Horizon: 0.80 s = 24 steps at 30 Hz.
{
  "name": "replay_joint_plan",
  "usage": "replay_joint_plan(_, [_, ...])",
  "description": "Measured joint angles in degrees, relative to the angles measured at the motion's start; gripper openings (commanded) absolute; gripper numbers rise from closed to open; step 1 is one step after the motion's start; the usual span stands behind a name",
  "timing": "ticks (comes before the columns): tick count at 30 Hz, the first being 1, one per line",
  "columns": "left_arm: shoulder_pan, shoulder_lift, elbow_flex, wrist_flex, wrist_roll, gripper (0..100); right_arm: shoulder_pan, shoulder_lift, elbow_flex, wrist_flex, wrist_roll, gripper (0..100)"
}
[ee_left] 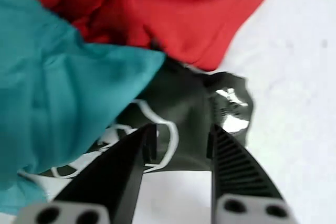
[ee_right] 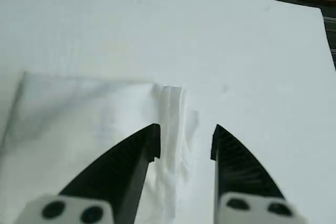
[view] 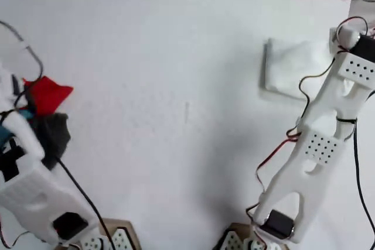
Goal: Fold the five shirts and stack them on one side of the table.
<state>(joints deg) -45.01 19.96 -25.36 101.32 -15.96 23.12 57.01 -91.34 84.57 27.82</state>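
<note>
A folded white shirt [view: 293, 68] lies at the table's right side, and the right arm rises over its right edge. In the right wrist view my right gripper [ee_right: 184, 140] is open just above that white shirt [ee_right: 94, 140], straddling a raised fold. At the left edge lies a heap of a red shirt [view: 48, 95], a dark grey shirt [view: 54, 134] and a bit of teal. In the left wrist view my left gripper [ee_left: 181, 140] is open over the dark grey printed shirt [ee_left: 184, 114], beside the teal shirt [ee_left: 68, 98] and under the red shirt [ee_left: 173, 9].
The white table [view: 164, 86] stretches bare between the heap and the folded shirt. Both arm bases stand at the near edge, with cables trailing from them. The table's far edge meets a dark floor.
</note>
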Motion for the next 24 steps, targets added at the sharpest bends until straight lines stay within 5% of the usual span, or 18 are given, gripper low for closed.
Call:
replay_joint_plan(9, [-12.84, 0.00, 0.00, -2.20, -8.79, 18, -2.46, -8.62, -0.97, 15.03, 0.00, 16.3])
replay_joint_plan(16, [-21.01, 0.00, 0.00, -10.29, -11.16, 22, -2.64, -17.49, 0.35, 15.47, 0.18, 16.3])
replay_joint_plan(24, [-22.77, 1.32, 0.00, -13.98, -11.34, 26, -5.10, -38.15, 23.91, 15.47, 2.99, 16.3])
